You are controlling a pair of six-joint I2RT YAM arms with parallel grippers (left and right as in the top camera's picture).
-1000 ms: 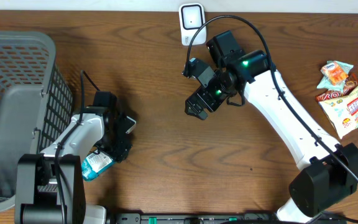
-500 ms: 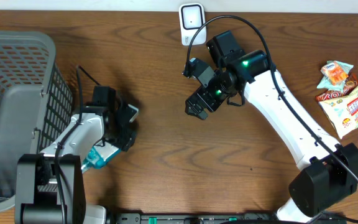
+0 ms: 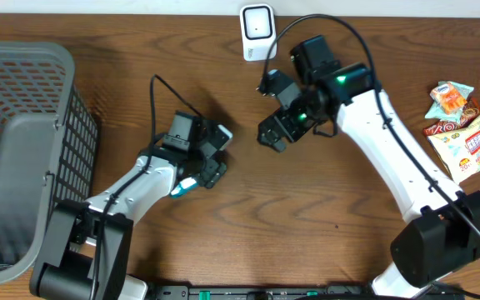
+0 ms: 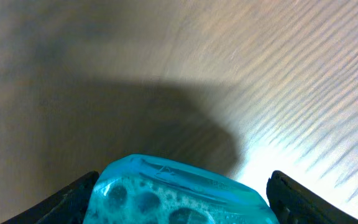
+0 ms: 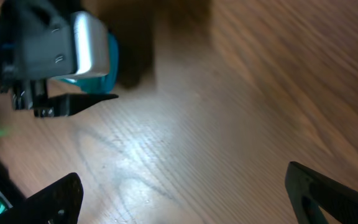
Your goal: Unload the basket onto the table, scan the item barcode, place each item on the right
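The item is a teal-blue see-through packet with dark blobs inside; its barcode is hidden. It fills the gap between the jaws of my left gripper, which is shut on it above the wood. From overhead only a teal corner of the item shows under the left gripper, left of the table's middle. The white scanner stands at the back edge. Below and to the right of it my right gripper hangs open and holds nothing. Its wrist view shows the open right gripper facing the item and the left gripper.
A grey mesh basket takes up the left side. Several snack packets lie at the right edge. A black cable loops over the right arm.
My left arm has swung from beside the basket toward the table's middle, carrying the teal item. The right arm has shifted slightly right and back, jaws still wide.
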